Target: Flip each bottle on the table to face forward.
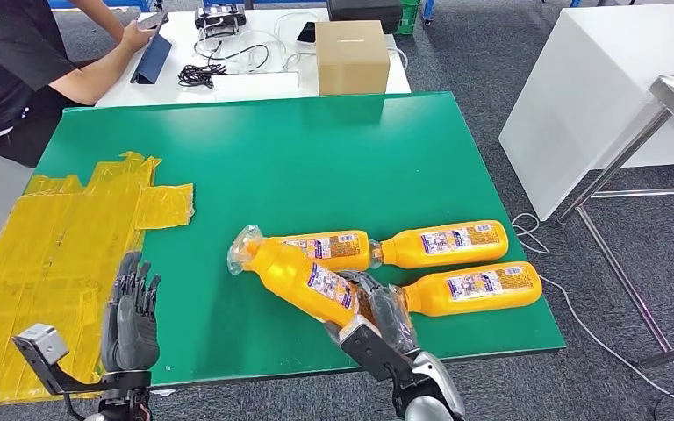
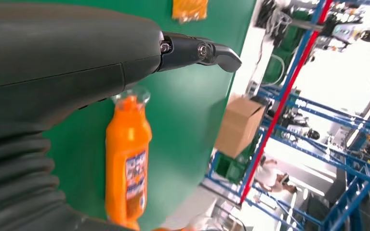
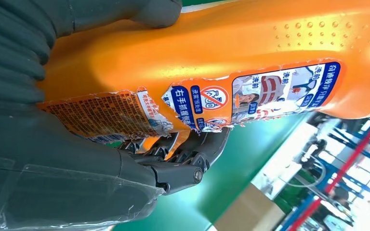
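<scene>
Several orange bottles lie on the green table (image 1: 316,158). My right hand (image 1: 379,309) grips the base of one orange bottle (image 1: 297,274), tilted with its clear cap toward the far left; in the right wrist view its torn label (image 3: 250,96) faces the camera and my fingers (image 3: 188,149) wrap under it. Behind it lies a second bottle (image 1: 338,245); two more lie to the right, one farther (image 1: 443,243) and one nearer (image 1: 474,288). My left hand (image 1: 131,314) hovers open at the front left, holding nothing. The left wrist view shows the held bottle (image 2: 126,163).
Yellow tape sheets (image 1: 61,254) cover the table's left part. A cardboard box (image 1: 351,56) stands beyond the far edge on a white table, where a person (image 1: 17,70) sits with a phone. A white bench and a metal frame (image 1: 632,158) stand to the right.
</scene>
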Action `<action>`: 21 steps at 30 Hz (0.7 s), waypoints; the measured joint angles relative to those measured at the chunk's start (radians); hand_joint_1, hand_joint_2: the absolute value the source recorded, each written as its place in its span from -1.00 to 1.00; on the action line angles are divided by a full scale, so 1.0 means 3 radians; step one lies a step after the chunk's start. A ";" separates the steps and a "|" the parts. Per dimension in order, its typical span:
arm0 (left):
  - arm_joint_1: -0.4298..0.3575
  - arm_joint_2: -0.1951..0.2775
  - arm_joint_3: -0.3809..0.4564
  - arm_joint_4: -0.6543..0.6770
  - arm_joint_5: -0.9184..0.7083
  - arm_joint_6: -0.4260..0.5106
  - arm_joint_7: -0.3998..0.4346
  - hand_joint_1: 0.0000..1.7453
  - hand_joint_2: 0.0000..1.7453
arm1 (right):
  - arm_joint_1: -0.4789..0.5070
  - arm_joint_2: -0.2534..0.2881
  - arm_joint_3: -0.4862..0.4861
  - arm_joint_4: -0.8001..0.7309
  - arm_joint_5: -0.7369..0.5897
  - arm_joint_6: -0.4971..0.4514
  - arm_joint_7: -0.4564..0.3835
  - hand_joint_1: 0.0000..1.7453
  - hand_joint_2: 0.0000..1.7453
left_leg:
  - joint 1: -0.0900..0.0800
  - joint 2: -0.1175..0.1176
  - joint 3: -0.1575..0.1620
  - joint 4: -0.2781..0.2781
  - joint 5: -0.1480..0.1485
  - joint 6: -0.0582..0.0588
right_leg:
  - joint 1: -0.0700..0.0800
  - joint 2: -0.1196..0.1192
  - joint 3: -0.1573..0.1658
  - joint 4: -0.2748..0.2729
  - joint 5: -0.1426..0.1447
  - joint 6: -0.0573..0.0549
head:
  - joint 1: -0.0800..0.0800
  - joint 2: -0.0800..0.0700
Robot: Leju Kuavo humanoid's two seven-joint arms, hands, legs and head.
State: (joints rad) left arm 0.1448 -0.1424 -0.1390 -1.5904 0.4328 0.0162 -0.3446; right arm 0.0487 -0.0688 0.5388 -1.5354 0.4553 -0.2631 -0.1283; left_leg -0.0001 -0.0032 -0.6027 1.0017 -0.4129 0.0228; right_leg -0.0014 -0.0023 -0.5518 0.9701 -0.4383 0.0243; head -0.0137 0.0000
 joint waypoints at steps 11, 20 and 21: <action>0.0018 0.0003 -0.0211 0.0000 0.0483 -0.0361 0.0211 -1.00 1.00 | -0.0295 0.0193 0.0015 0.0152 0.0087 -0.0116 -0.0073 1.00 1.00 | -0.0001 0.0001 -0.0004 0.0000 0.0001 0.0001 | -0.0001 0.0000 -0.0002 0.0000 0.0001 0.0000 | 0.0000 0.0000; -0.0044 0.0028 -0.0407 0.0011 0.0754 -0.0588 0.0297 -1.00 1.00 | -0.0685 0.0376 0.0209 0.0588 0.0328 -0.0121 0.0059 1.00 1.00 | 0.0000 0.0000 -0.0005 0.0001 0.0003 0.0001 | 0.0000 0.0000 -0.0004 0.0001 0.0001 0.0000 | 0.0000 0.0000; -0.0045 0.0030 -0.0412 0.0012 0.0761 -0.0591 0.0298 -1.00 1.00 | -0.0702 0.0388 0.0224 0.0612 0.0335 -0.0121 0.0061 1.00 1.00 | 0.0000 0.0000 -0.0006 0.0001 0.0003 0.0001 | 0.0000 0.0000 -0.0005 0.0001 0.0000 0.0000 | 0.0000 0.0000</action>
State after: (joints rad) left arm 0.1312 -0.1334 -0.2626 -1.5867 0.6611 -0.1612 -0.2552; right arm -0.1620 0.0477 0.6061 -1.3518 0.5559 -0.2995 -0.1099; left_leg 0.0000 -0.0031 -0.6043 1.0019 -0.4121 0.0230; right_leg -0.0015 -0.0024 -0.5532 0.9704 -0.4382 0.0242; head -0.0137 0.0000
